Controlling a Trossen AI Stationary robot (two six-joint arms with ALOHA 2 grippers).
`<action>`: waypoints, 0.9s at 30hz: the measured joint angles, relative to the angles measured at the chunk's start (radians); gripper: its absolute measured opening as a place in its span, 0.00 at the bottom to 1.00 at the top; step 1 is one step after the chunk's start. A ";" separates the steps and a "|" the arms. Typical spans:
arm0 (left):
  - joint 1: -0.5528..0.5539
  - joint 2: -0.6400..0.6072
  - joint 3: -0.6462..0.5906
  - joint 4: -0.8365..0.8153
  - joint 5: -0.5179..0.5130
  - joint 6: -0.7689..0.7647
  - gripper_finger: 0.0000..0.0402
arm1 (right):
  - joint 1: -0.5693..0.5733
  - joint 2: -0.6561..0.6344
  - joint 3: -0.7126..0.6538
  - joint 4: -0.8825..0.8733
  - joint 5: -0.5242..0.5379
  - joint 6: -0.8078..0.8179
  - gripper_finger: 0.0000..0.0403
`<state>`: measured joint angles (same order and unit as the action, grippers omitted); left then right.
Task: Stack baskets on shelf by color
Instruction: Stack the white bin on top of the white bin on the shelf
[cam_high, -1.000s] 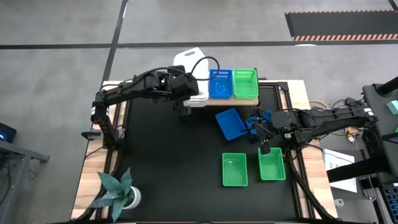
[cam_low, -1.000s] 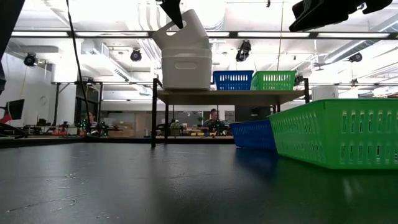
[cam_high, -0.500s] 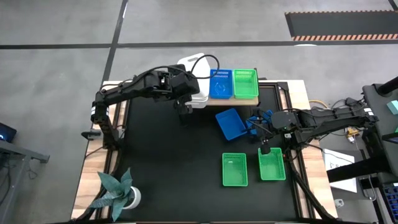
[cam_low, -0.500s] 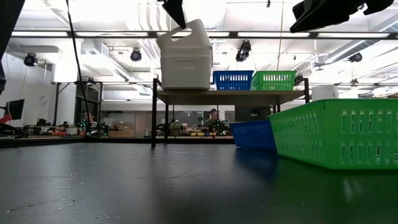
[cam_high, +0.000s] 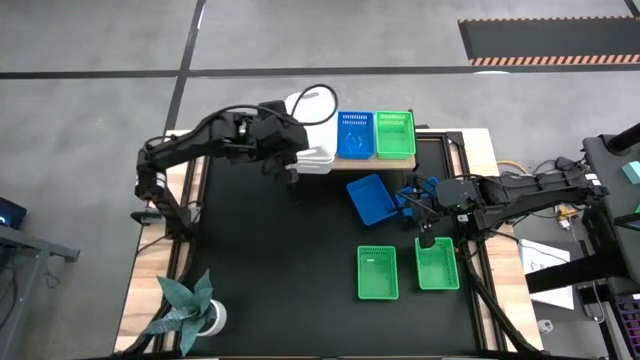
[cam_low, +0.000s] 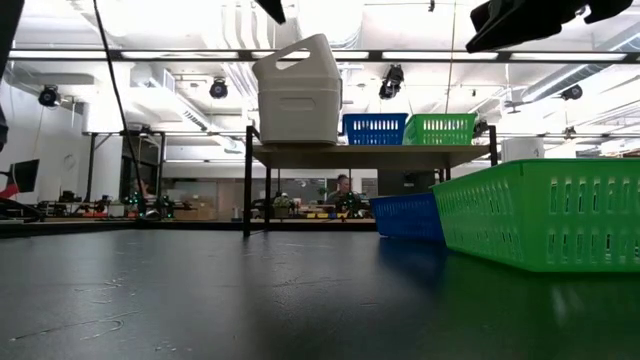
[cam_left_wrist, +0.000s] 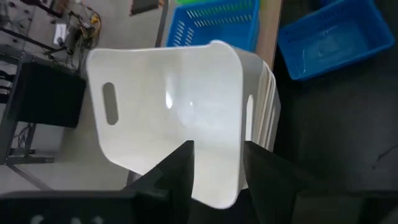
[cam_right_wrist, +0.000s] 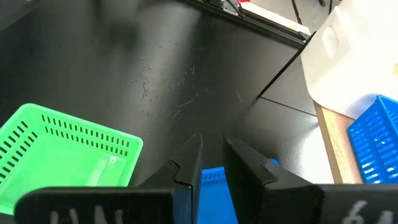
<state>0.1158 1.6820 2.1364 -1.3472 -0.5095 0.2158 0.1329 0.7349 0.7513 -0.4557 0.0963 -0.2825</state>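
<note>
I see the white baskets (cam_high: 312, 130) piled on the left end of the shelf (cam_high: 395, 158), near the top middle of the high view. The top one sits crooked on the pile (in the low view it leans, one end up). Next to the pile on the shelf are a blue basket (cam_high: 354, 134) and then a green basket (cam_high: 394, 133), side by side.

My left gripper (cam_high: 290, 172) is at the near edge of the white pile. In the left wrist view its two fingers (cam_left_wrist: 180, 171) stand apart with the white basket rim between them, and I cannot tell if they touch it.

Down on the black table (cam_high: 260, 260), a loose blue basket (cam_high: 372, 198) lies tilted in the middle right of the high view. Two more green baskets lie lower down, one (cam_high: 377, 272) just left of the other (cam_high: 437, 264).

My right gripper (cam_high: 424, 240) hangs over a blue basket. Its fingers (cam_right_wrist: 189, 165) have only a thin gap, and nothing is in it.

A plant (cam_high: 190, 305) stands in the lower left corner.
</note>
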 joint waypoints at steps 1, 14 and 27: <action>-0.005 -0.013 -0.003 0.001 0.000 -0.007 0.30 | 0.000 0.001 0.000 0.003 0.000 0.005 0.14; -0.075 -0.217 -0.350 0.213 -0.002 -0.055 0.30 | -0.001 0.058 0.000 0.105 0.009 0.021 0.14; -0.109 -0.501 -0.836 0.827 -0.080 0.025 0.30 | -0.003 0.137 0.020 0.247 0.228 0.099 0.09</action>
<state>0.0068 1.1810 1.2999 -0.5205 -0.5898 0.2411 0.1296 0.8716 0.7712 -0.2087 0.3239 -0.1839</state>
